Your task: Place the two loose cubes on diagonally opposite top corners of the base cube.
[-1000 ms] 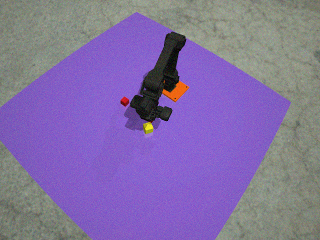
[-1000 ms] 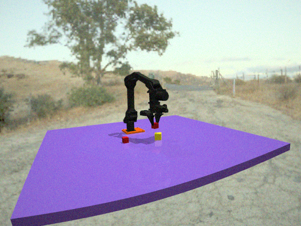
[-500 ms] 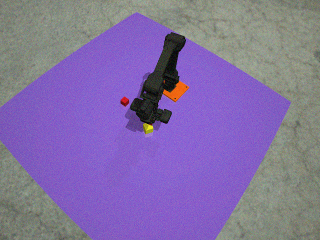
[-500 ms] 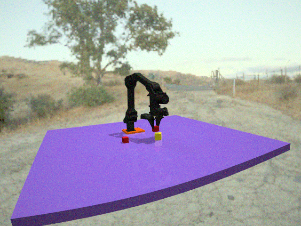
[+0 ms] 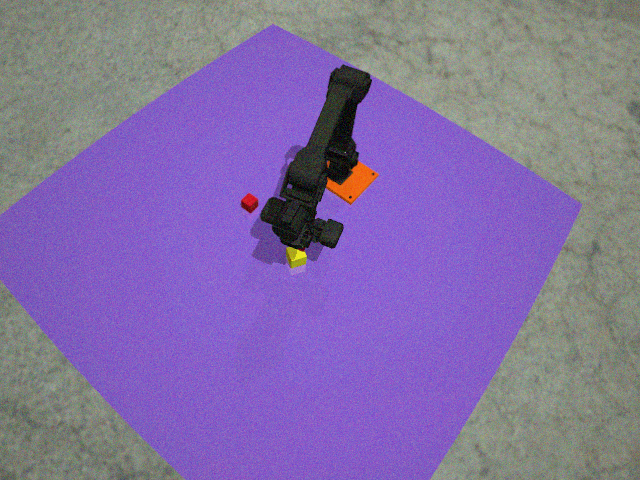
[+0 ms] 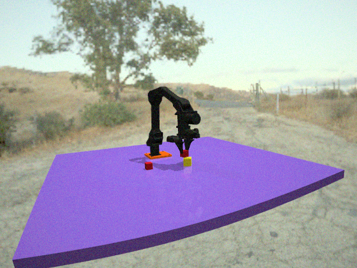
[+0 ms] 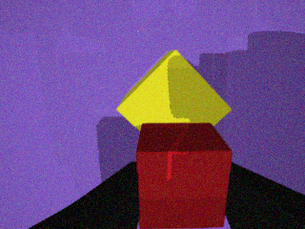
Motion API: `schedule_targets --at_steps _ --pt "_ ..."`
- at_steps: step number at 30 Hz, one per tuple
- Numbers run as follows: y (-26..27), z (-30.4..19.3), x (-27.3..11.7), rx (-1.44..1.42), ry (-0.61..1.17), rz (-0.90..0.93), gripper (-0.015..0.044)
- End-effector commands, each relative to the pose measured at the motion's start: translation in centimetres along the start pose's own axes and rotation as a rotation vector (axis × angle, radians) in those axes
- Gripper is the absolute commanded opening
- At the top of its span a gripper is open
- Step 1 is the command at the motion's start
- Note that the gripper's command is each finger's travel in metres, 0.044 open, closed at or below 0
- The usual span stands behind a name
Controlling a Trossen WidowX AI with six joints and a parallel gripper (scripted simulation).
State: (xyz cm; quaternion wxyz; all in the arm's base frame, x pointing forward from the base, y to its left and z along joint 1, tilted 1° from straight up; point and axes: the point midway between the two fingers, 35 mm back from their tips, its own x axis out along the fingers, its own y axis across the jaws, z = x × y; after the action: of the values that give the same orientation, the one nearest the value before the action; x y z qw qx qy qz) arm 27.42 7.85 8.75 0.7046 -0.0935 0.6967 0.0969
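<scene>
The yellow base cube (image 5: 296, 258) (image 6: 187, 162) (image 7: 148, 102) stands on the purple table. In the wrist view its top is turned about 45 degrees to the held cube. My gripper (image 6: 184, 151) (image 7: 179, 172) is shut on a red cube (image 6: 183, 153) (image 7: 184, 205), which looks level. That cube is slightly higher than the yellow cube's top and overlaps its near corner in the wrist view; whether they touch cannot be told. The arm mostly hides it in the top view. The other red cube (image 5: 249, 203) (image 6: 148, 166) rests on the table, apart from the yellow cube.
The arm's orange mounting plate (image 5: 356, 187) (image 6: 166, 156) is fixed on the purple table (image 5: 310, 361) (image 6: 144, 201), behind the cubes in the exterior view. The loose red cube is on the left of the gripper in the top and exterior views. The arm casts shadows around the yellow cube.
</scene>
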Motion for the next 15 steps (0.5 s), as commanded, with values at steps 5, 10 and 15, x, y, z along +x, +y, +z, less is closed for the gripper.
schedule_targets --at_steps 5,10,15 --pt "0.07 -0.04 0.14 0.003 0.002 0.004 0.0105" --pt "0.07 -0.04 0.14 0.003 0.002 0.004 0.0105" --pt "0.07 -0.04 0.14 0.003 0.002 0.004 0.0184"
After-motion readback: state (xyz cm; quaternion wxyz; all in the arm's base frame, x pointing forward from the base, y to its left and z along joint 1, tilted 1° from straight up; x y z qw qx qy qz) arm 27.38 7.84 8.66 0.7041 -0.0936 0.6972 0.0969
